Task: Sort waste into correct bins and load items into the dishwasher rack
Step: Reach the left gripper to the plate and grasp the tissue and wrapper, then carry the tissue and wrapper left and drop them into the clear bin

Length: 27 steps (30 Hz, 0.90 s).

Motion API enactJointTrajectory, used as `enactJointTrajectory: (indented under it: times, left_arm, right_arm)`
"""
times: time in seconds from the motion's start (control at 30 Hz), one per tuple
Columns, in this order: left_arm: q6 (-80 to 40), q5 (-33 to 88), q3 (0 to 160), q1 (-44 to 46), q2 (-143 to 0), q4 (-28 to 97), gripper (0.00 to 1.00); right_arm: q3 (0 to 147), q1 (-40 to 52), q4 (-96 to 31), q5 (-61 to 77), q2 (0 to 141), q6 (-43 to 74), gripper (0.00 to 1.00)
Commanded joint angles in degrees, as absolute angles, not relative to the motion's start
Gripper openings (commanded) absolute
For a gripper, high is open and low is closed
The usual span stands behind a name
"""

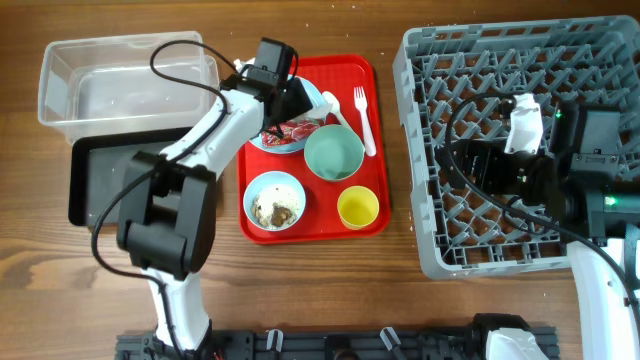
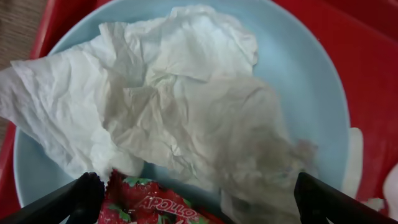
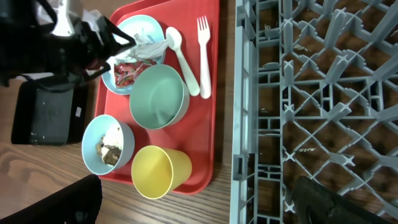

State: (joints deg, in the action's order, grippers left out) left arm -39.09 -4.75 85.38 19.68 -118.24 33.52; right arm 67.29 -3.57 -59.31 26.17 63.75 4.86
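Observation:
My left gripper [image 1: 296, 102] [image 2: 199, 200] is open and low over the pale blue plate [image 1: 262, 140] [image 2: 305, 74], with one finger on each side of the waste. A crumpled white napkin [image 2: 180, 93] lies on the plate. The red-and-white snack wrapper [image 1: 291, 131] [image 2: 163, 205] lies at its near edge, between my fingers. My right gripper [image 1: 468, 163] [image 3: 199, 205] is open and empty above the grey dishwasher rack [image 1: 500, 70] [image 3: 323, 93]. On the red tray [image 1: 372, 80] are an empty green bowl [image 1: 334, 152], a bowl with food scraps [image 1: 274, 200], a yellow cup [image 1: 357, 207], a fork [image 1: 363, 120] and a spoon [image 1: 336, 108].
The clear tub [image 1: 120, 80] stands at the back left. The black tray [image 1: 95, 180] lies in front of it, partly under my left arm. The rack fills the right side of the table, close to the red tray's right edge.

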Motion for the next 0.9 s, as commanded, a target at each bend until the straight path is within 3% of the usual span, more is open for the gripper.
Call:
enactJointTrajectory:
  times: [0.0,0.1,0.17,0.33,0.43,0.5,0.87]
  left_arm:
    - [-36.21,-6.11,86.21,20.45,-121.49,33.39,1.0]
    - [-36.21,-6.09,86.21,20.86,-122.85,33.65,0.99]
    - [-36.23,-6.09,86.21,20.88,-123.63,34.0,0.92]
    - [-36.23,-6.09,86.21,20.88,-123.79,36.01,0.53]
    - [-36.23,-6.09,86.21,20.88,-123.79,37.63,0.18]
    - [-36.21,-6.09,86.24,20.84,-123.72,38.41,0.04]
    - [-36.23,-6.09,98.59,15.11,-108.71,52.86,0.04]
  right_arm:
    - [67.88,-3.6,-59.35,27.05,63.92,4.51,1.0]
    - [67.88,-3.6,-59.24,27.03,63.92,4.47,1.0]
    - [67.85,-3.6,-59.2,26.85,63.92,4.49,1.0]
    - [67.85,-3.6,-59.42,26.68,63.92,4.49,1.0]
    - [67.85,-3.6,-59.33,26.65,63.92,4.49,1.0]
    - [67.88,-3.6,-59.29,26.65,63.92,4.49,1.0]
    - [67.85,-3.6,-59.22,26.65,63.92,4.51,1.0]
